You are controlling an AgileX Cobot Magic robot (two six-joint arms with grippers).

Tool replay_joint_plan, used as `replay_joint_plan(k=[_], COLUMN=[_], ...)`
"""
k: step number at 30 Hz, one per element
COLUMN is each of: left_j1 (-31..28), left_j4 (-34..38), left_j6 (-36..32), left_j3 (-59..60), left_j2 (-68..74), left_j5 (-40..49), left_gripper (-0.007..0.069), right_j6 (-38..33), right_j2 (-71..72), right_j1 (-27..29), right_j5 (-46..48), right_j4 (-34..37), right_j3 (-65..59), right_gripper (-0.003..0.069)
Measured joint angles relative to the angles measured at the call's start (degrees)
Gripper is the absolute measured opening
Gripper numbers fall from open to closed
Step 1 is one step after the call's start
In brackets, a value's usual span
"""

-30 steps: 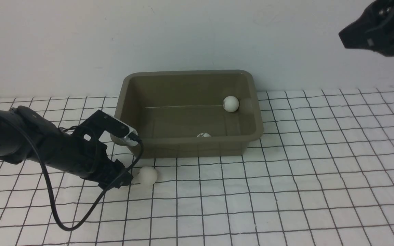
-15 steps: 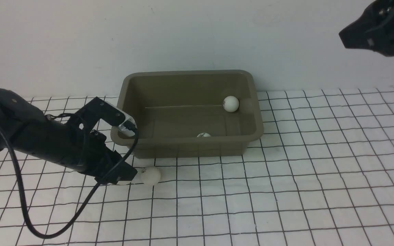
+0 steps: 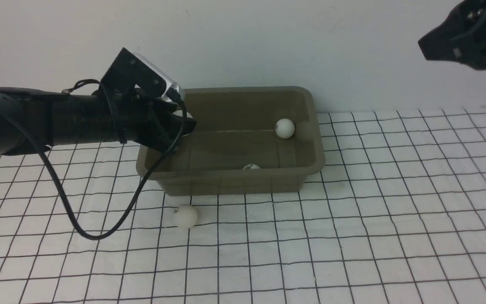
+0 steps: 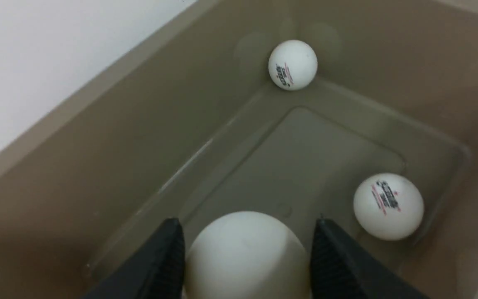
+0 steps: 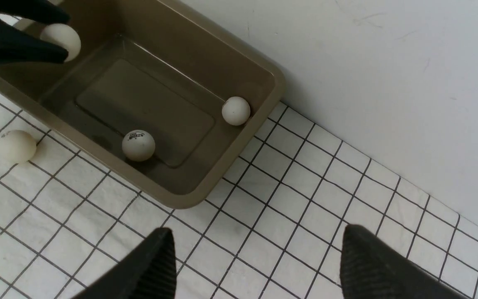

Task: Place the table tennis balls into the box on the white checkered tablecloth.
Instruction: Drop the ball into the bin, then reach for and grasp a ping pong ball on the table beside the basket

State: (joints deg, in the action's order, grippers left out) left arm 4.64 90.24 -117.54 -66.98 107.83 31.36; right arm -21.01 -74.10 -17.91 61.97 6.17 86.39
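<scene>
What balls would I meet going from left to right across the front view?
Loose ball on the tablecloth → near-wall ball in the box → far-corner ball. The held ball in the left tool overlaps the loose one, so it's skipped.

From the front, the near wall of the box point(image 3: 234, 183) hid all but the top of the near ball point(image 3: 250, 166), and the right arm point(image 3: 462, 38) ran off the frame's corner. In the left wrist view, the held ball point(image 4: 245, 253) and the 2 left fingers point(image 4: 156, 265) were cut by the edge.
</scene>
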Motion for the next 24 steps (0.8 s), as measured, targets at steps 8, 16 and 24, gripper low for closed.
replay_joint_plan(k=[8,16,24], left_j1=[0.0,0.0,0.0], left_j4=[-1.3,-19.8,-42.1], left_j6=[9.9,27.3,57.9], left_j3=[-1.6,-1.6,-1.6], left_j2=[-3.5,-16.5,-25.8], left_j5=[-1.6,2.5,21.6], left_gripper=[0.0484,0.0489,0.0465], right_j6=[-1.3,-1.9,-2.6], right_j2=[0.0,0.0,0.0], right_j1=[0.0,0.0,0.0], right_j5=[0.0,0.0,-0.9], right_j4=[2.6,3.2,3.8], right_j3=[0.0,0.0,0.0], right_gripper=[0.0483,0.0483,0.0483])
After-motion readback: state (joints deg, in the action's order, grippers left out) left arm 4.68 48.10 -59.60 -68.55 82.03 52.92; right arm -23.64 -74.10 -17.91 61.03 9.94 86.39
